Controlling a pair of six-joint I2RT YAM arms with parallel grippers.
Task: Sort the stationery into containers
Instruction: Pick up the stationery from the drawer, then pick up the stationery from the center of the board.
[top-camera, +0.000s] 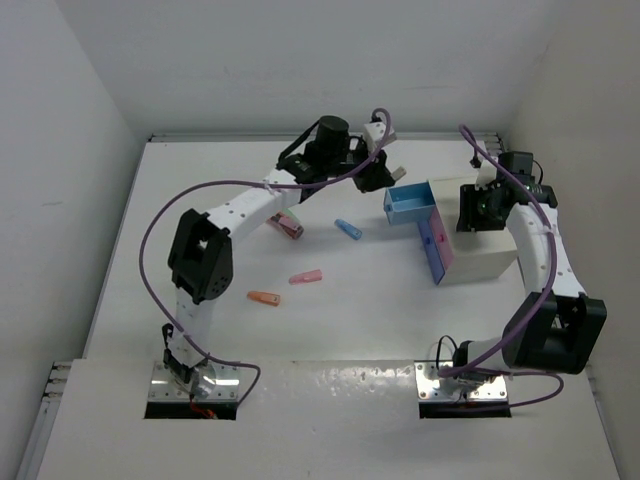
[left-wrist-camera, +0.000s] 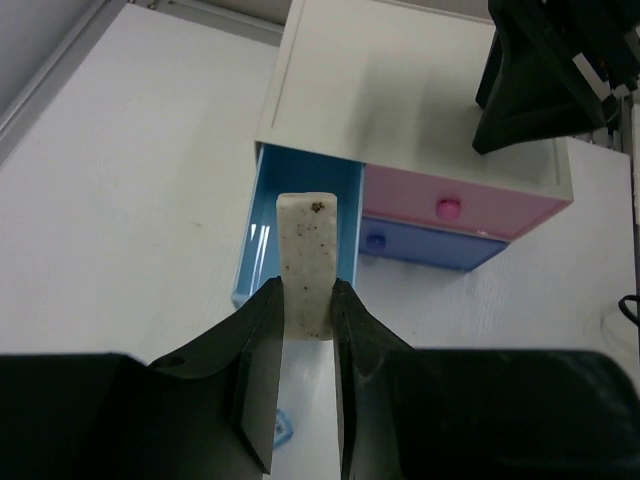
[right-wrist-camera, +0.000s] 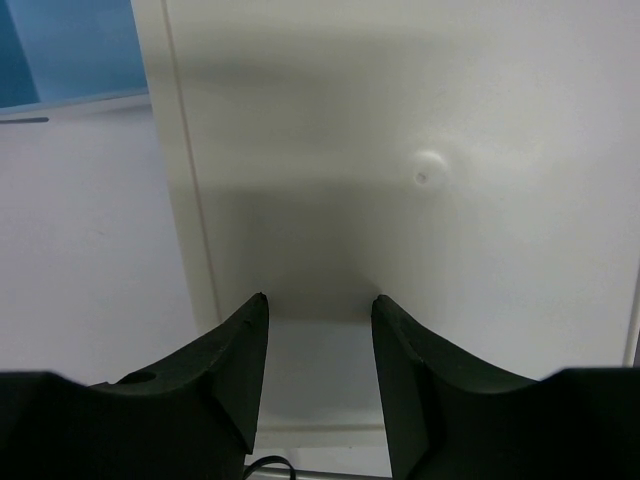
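My left gripper (left-wrist-camera: 305, 287) is shut on a pale, speckled finger-sized piece (left-wrist-camera: 307, 250) and holds it over the open blue drawer (left-wrist-camera: 262, 235). In the top view this gripper (top-camera: 388, 167) is just behind the pulled-out blue drawer (top-camera: 409, 205). The pink drawer (left-wrist-camera: 480, 205) and a second blue drawer (left-wrist-camera: 440, 247) are closed in the white cabinet (left-wrist-camera: 400, 90). My right gripper (right-wrist-camera: 318, 305) is open and empty over the cabinet top (right-wrist-camera: 420, 120); it also shows in the top view (top-camera: 480, 205). On the table lie a blue piece (top-camera: 347, 229), a pink piece (top-camera: 306, 277), an orange piece (top-camera: 264, 298) and a pink-red cylinder (top-camera: 289, 227).
The cabinet (top-camera: 485, 255) stands at the right of the table, its drawer fronts facing left. Walls close the table at the back and both sides. A small blue object (left-wrist-camera: 283, 428) lies on the table under my left fingers.
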